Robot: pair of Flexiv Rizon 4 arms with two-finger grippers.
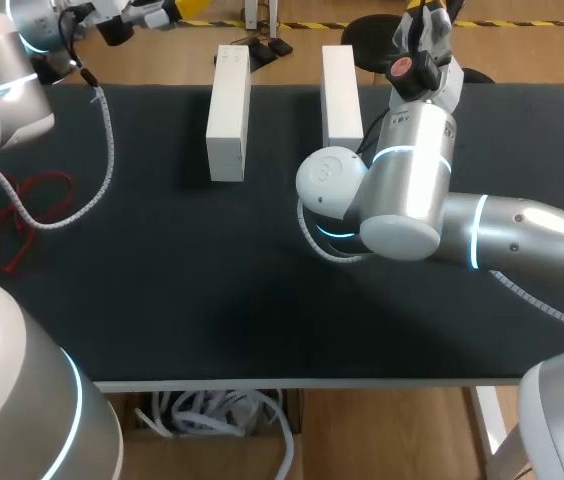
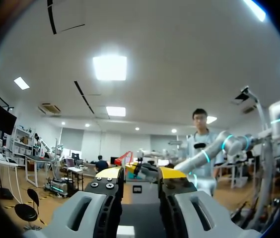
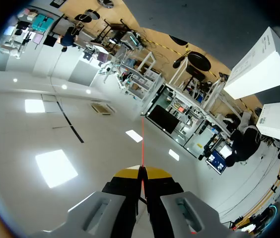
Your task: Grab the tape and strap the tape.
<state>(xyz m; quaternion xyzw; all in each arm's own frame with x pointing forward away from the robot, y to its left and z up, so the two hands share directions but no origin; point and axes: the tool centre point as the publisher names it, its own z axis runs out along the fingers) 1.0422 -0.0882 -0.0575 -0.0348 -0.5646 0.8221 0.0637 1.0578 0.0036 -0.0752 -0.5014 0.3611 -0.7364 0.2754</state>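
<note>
Pinching a thin red tape (image 3: 141, 144) at the seam of its yellow tips, the right gripper (image 3: 141, 174) shows its fingers (image 3: 125, 174) pressed together with no visible gap. The tape runs straight out ahead of them. In the head view this gripper sits at the upper right of centre, past the far edge of the black table (image 1: 212, 300).

The left gripper (image 2: 141, 173), at the upper left of the head view, has its fingers (image 2: 109, 173) a moderate way apart. A short red curve shows just beyond one tip; contact with it cannot be judged.

Thin red loops (image 1: 22, 212) lie on the table at the middle left. Whether they join the held tape cannot be told. Two white boxes (image 1: 228, 110) stand at the upper middle.
</note>
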